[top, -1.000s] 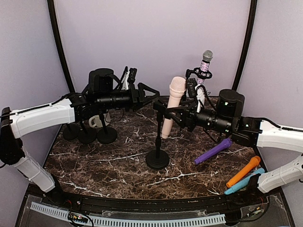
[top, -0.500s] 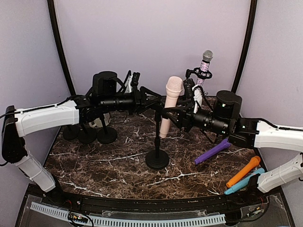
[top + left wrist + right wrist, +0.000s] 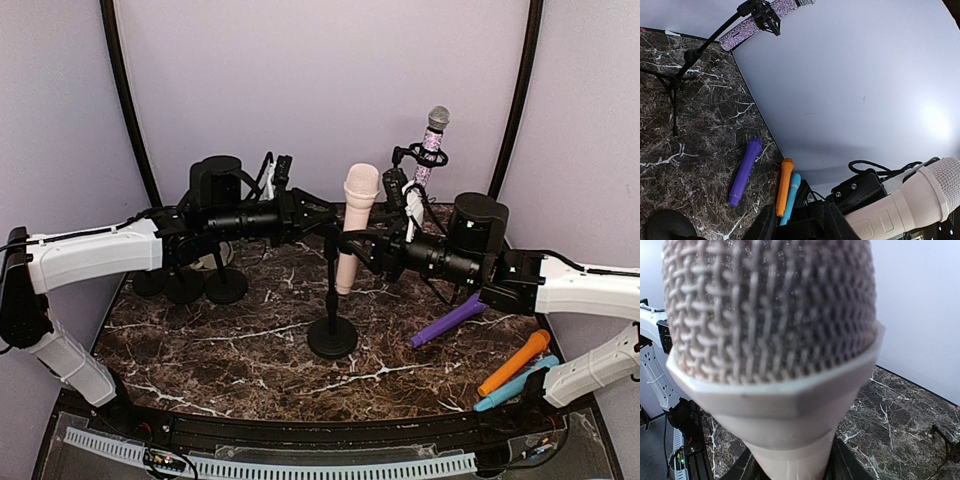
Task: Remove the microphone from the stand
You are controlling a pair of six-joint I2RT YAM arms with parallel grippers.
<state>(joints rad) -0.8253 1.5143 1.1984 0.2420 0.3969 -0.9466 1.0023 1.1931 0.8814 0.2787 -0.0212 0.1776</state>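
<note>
Well, the job is barely begun: the pink microphone sits tilted in the clip atop the stand, not yet lifted out. My right gripper, just right of the stand's stem, has its fingers pressed on the microphone's body below the mesh head. My left gripper meets the stand's top from the left, fingers narrow around something dark. Whether it pinches the stand I cannot tell. Pulling the microphone free remains.

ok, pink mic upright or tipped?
Nearly upright: the pink mic stands head up, leaning slightly right, beside the top of the stand. Whether it's free of the stand, cannot tell.
</note>
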